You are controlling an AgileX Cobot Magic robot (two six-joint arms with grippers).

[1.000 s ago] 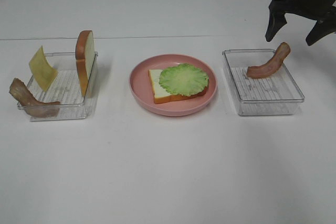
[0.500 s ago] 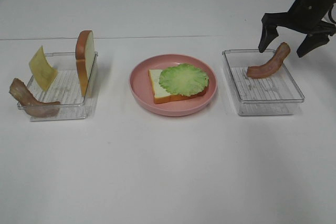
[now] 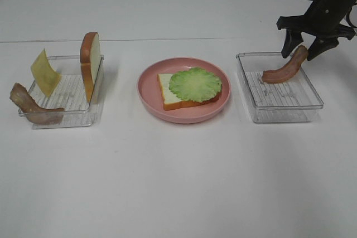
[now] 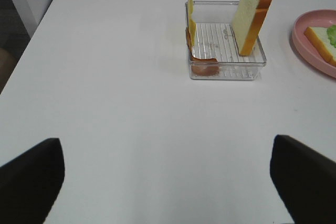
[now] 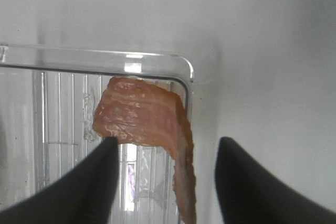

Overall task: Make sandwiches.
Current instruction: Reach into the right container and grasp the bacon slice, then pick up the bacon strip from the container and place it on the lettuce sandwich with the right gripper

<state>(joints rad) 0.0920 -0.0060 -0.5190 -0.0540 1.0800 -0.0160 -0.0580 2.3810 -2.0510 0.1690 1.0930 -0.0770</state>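
On the pink plate (image 3: 184,116) lies a bread slice (image 3: 167,90) with a green lettuce leaf (image 3: 195,83) on top. A bacon strip (image 3: 284,69) leans on the far corner of the right tray (image 3: 287,116). My right gripper (image 3: 302,45) straddles its raised end. In the right wrist view, that bacon strip (image 5: 144,119) sits between the fingers (image 5: 94,177), with a gap still showing on one side. The left tray (image 3: 67,121) holds an upright bread slice (image 3: 91,62), a cheese square (image 3: 44,72) and another bacon strip (image 3: 30,108). My left gripper (image 4: 168,182) is open over bare table.
The white table (image 3: 178,182) stretches in front of the plate and trays. In the left wrist view, the table's edge (image 4: 31,40) runs along one side, with the left tray (image 4: 226,72) farther away.
My right gripper has come down from above the right tray to the bacon's raised end, and its jaws have narrowed around it. Nothing else moved.
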